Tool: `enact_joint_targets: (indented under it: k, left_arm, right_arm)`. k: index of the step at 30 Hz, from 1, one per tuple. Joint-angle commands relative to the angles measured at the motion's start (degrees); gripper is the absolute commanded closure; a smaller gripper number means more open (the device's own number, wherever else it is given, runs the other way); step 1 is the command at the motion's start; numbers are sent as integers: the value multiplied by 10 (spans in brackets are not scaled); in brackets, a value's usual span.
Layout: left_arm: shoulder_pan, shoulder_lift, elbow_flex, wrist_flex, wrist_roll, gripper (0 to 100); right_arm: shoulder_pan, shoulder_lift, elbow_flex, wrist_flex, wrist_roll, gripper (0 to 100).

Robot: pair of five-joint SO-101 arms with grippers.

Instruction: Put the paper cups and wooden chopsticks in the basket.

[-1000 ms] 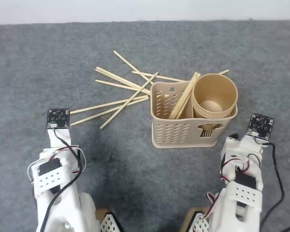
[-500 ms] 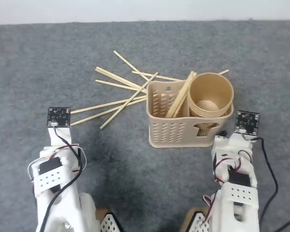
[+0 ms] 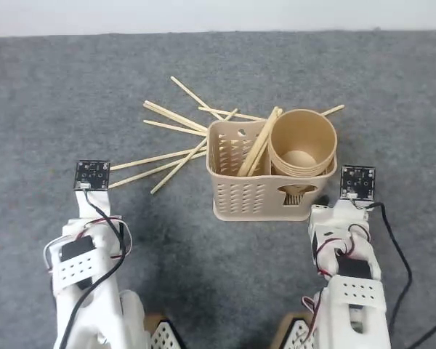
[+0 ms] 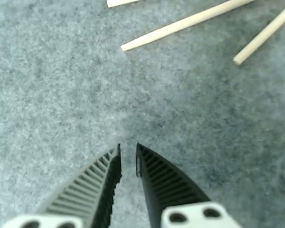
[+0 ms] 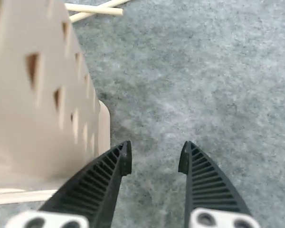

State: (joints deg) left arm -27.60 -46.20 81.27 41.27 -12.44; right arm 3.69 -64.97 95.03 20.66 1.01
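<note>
A beige slotted basket (image 3: 256, 190) stands mid-table with stacked paper cups (image 3: 301, 142) in its right half and a few wooden chopsticks (image 3: 257, 145) leaning in its left half. Several loose chopsticks (image 3: 176, 129) lie fanned on the carpet left of and behind it. My right gripper (image 5: 156, 148) is open, low over the carpet, one finger close beside the basket's wall (image 5: 47, 90). My left gripper (image 4: 128, 148) is shut with nothing in it, hovering just short of the near ends of the loose chopsticks (image 4: 185, 23).
Grey carpet covers the whole table. The left arm (image 3: 91, 177) sits at the front left, the right arm (image 3: 356, 182) at the basket's front right corner. Bare carpet lies in front of the basket between the arms.
The basket with its cups and chopsticks has slid left, and the right arm has moved left along with it, staying against its right side. The left arm has barely moved.
</note>
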Motion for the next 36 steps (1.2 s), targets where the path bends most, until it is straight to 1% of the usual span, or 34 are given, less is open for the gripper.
enact_joint_targets:
  k: [1, 3, 7, 10, 15, 18, 20, 26, 28, 30, 31, 34, 36]
  left_arm:
    - [1, -10, -16, -6, 2, 945]
    - [1, -10, -16, -6, 2, 945]
    - [1, -10, -16, -6, 3, 945]
    - [4, -10, -18, -9, 4, 945]
    - [25, -10, -34, 2, 5, 945]
    - [57, -10, -50, 24, 1, 945]
    - [77, -10, -67, 24, 1, 940]
    - [107, -9, -163, 27, 0, 856]
    - [135, -4, -198, 33, -42, 848]
    - [178, -4, -233, 81, -93, 848]
    - [200, -3, -252, 113, -106, 848]
    - [249, 28, -327, 186, -113, 848]
    - [252, 89, -396, 218, -113, 848]
  right_arm:
    - [6, -6, 11, 3, 5, 821]
    - [33, -7, 11, 0, 5, 821]
    - [113, -7, 9, -4, 3, 821]
    - [153, -7, 11, 2, 5, 821]
    - [158, -7, -15, -4, 7, 819]
    - [164, -7, -35, 3, 7, 819]
    - [173, -7, -35, 3, 6, 820]
    - [191, -7, -21, -4, 6, 819]
    - [202, -7, -22, -5, 6, 819]
    - [206, -7, -22, -5, 6, 819]
    - [206, -7, -22, -5, 6, 819]
    - [206, -7, -22, -5, 6, 819]
    - [205, -7, -22, -5, 6, 819]
